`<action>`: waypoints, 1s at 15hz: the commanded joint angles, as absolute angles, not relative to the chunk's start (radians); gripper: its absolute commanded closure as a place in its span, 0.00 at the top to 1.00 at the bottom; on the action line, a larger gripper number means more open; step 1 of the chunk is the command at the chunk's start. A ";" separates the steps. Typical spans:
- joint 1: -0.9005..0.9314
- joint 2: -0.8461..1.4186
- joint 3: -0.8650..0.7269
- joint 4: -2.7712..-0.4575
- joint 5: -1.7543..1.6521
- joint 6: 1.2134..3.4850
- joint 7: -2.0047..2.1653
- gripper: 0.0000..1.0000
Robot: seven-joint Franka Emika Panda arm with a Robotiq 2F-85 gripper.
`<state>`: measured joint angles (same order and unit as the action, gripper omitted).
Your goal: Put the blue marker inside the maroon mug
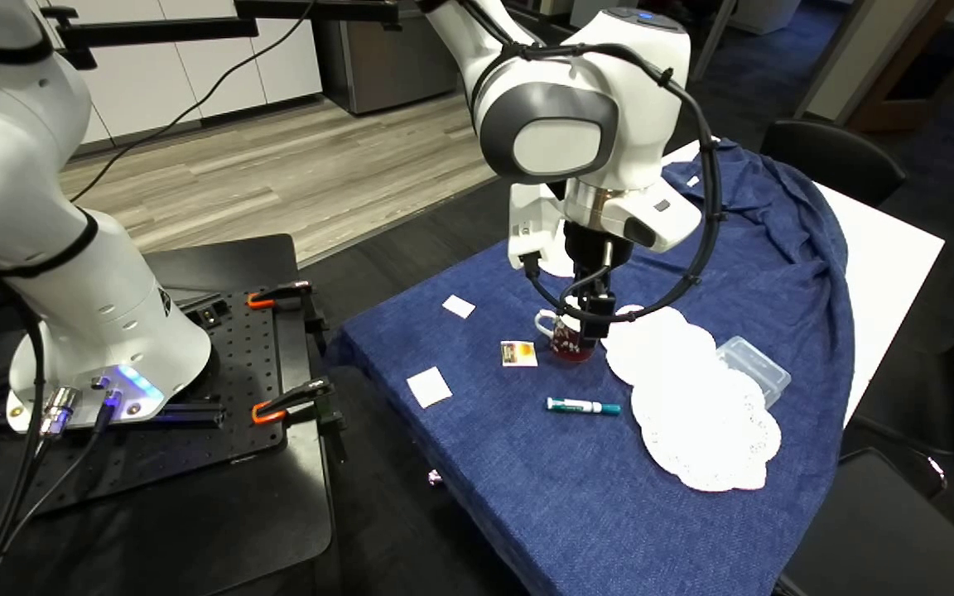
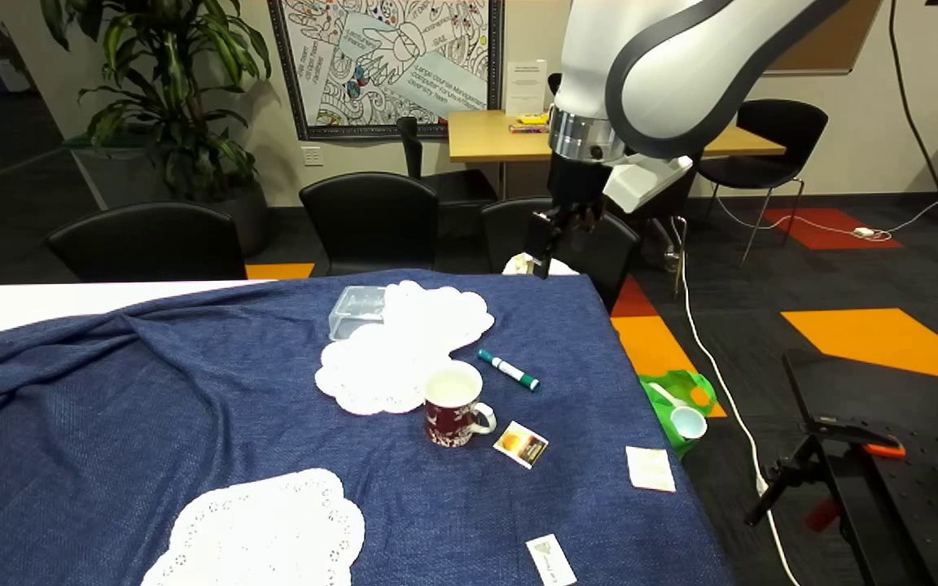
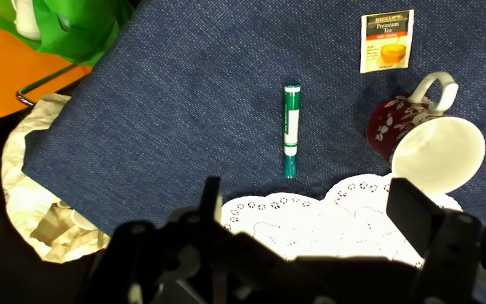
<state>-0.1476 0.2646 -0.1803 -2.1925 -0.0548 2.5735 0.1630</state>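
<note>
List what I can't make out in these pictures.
Doilies: lower part hidden behind the gripper in the wrist view.
Maroon mug: partly behind the gripper in an exterior view.
Lone doily: cut off by the bottom edge in an exterior view.
White packet: print too small to read in an exterior view.

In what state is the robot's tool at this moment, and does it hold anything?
Tool: open, jaws wide apart in the wrist view, holding nothing.
</note>
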 commanded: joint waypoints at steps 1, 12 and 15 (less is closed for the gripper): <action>-0.129 0.346 -0.185 -2.112 -0.061 2.560 0.198 1.00; -0.176 0.628 -0.160 -1.898 0.000 2.548 0.130 1.00; -0.206 0.692 -0.135 -1.843 0.032 2.526 0.084 1.00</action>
<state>-0.1683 0.6304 -0.1662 -1.9228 -0.0067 2.5710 0.1398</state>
